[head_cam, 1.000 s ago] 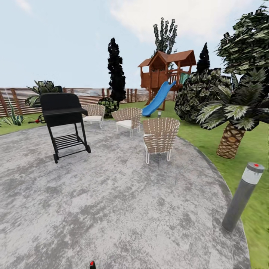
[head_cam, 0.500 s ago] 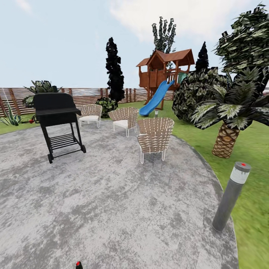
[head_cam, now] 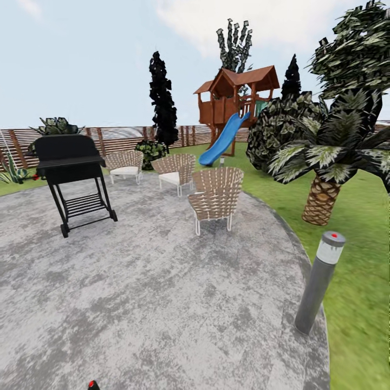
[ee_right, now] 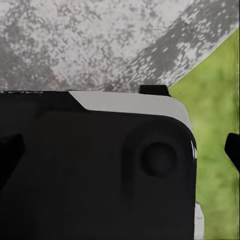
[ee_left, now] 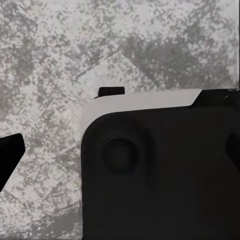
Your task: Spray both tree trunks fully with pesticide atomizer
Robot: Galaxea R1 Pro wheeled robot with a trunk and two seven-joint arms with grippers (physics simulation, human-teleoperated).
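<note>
Head view, L to R. Far L: brown slat fence (head_cam: 108, 138) runs along the back w/ spiky plants in front of it. Black barbecue grill (head_cam: 70, 162) on wheels stands on the grey paved patch (head_cam: 162, 303), L of centre. Behind it, near the fence, a tall dark narrow conifer (head_cam: 162, 100).

Bottom edge, L of centre: tiny dark thing w/ a red spot (head_cam: 92, 385), lying on the paving, cut off by the frame; looks like the pesticide atomizer, too small to be sure.

Centre: three wicker chairs, two w/ white cushions (head_cam: 125, 165) (head_cam: 174, 172) further back, the nearest (head_cam: 216, 196) w/ its back to the camera. Beyond them a wooden playhouse (head_cam: 235, 100) on stilts w/ a blue slide (head_cam: 222, 142) coming down onto the lawn (head_cam: 357, 260).

R: round dark bush (head_cam: 281, 132), then a short palm (head_cam: 325, 179) on the grass; ragged dark green foliage (head_cam: 355, 49) above it at the top R corner, trunk not visible. Nearer, at the paving's R edge, a grey bollard post (head_cam: 318, 279) w/ red dot on top, tilted in the view.

L wrist view: dark robot body part w/ white edge (ee_left: 160, 170) over grey paving. R wrist view: same kind of dark part (ee_right: 95, 170), paving and a strip of grass beyond. Pincers: can't tell for either whether fingers are apart or together.
</note>
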